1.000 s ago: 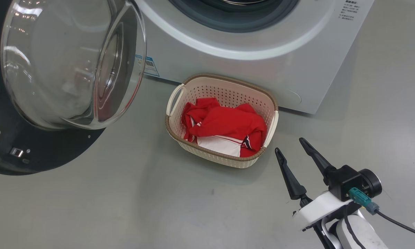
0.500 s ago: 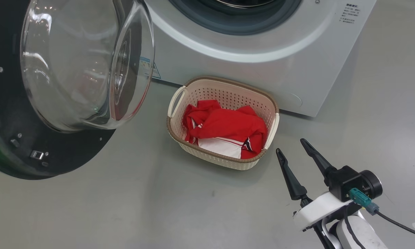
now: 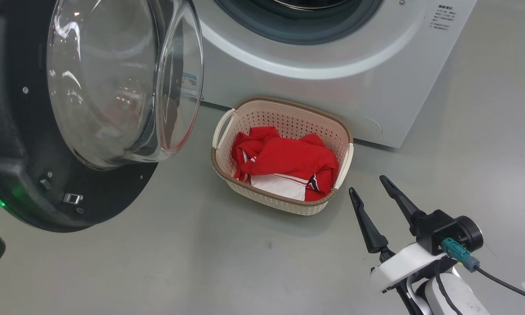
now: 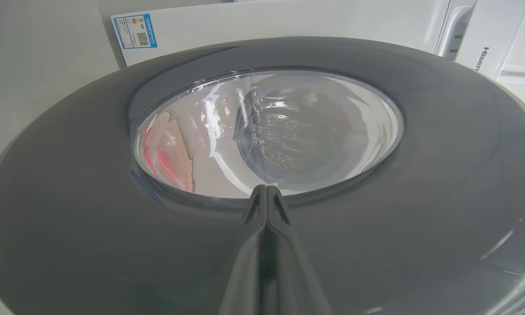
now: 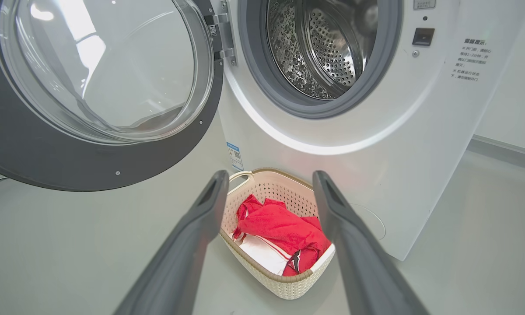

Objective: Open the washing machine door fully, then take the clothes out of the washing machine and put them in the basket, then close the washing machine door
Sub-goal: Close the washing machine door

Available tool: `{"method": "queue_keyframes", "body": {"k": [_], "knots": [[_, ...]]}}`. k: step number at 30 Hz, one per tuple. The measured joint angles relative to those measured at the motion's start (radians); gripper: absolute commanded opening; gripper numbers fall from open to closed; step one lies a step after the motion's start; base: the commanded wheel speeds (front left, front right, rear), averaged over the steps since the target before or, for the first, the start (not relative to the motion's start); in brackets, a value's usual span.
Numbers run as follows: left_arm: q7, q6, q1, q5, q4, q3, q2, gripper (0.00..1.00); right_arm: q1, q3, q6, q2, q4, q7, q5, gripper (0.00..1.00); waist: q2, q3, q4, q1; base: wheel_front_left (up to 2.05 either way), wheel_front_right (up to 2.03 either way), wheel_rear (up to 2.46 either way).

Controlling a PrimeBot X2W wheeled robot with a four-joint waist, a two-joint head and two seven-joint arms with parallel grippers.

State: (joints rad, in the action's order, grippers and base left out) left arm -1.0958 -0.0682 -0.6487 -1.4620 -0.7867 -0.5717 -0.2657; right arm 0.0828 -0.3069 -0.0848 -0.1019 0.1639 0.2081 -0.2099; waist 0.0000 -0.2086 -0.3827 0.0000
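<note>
**Head view.** The washing machine door [image 3: 100, 100] stands partly open at the left, with its glass bowl facing the washing machine [image 3: 332, 87]. The basket [image 3: 288, 118] sits on the floor just in front of the washer's white front panel. The clothes [image 3: 284, 162] lie inside the basket, red uppermost with a white panel at the near side. The right gripper [image 3: 367, 183] is at the lower right, near the basket's right end but apart from it. Its fingers are spread and hold nothing.

**Left wrist view.** The left gripper [image 4: 267, 189] has its two fingers pressed together with nothing between them. The tips point at the door's [image 4: 376, 227] outer face, at the lower edge of the window. Whether they touch it cannot be told. A blue label sticker [image 4: 135, 30] shows on the washer beyond.

**Right wrist view.** The right gripper [image 5: 270, 176] fingers stand wide apart and empty. Between them lies the basket [image 5: 288, 286] with the clothes [image 5: 284, 229] in it. The door [image 5: 100, 87] hangs on its hinge at the left. The perforated steel drum [image 5: 328, 48] has no clothes visible inside.
</note>
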Motion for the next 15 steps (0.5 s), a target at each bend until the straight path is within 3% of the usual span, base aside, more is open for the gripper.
{"method": "queue_keyframes", "body": {"k": [15], "knots": [[-0.013, 0.012, 0.061, -0.007, 0.113, 0.001, 0.038, 0.0, 0.0, 0.0, 0.001, 0.003, 0.007, 0.008, -0.002, 1.0, 0.0, 0.005, 0.001, 0.0, 0.0, 0.0, 0.0]]}}
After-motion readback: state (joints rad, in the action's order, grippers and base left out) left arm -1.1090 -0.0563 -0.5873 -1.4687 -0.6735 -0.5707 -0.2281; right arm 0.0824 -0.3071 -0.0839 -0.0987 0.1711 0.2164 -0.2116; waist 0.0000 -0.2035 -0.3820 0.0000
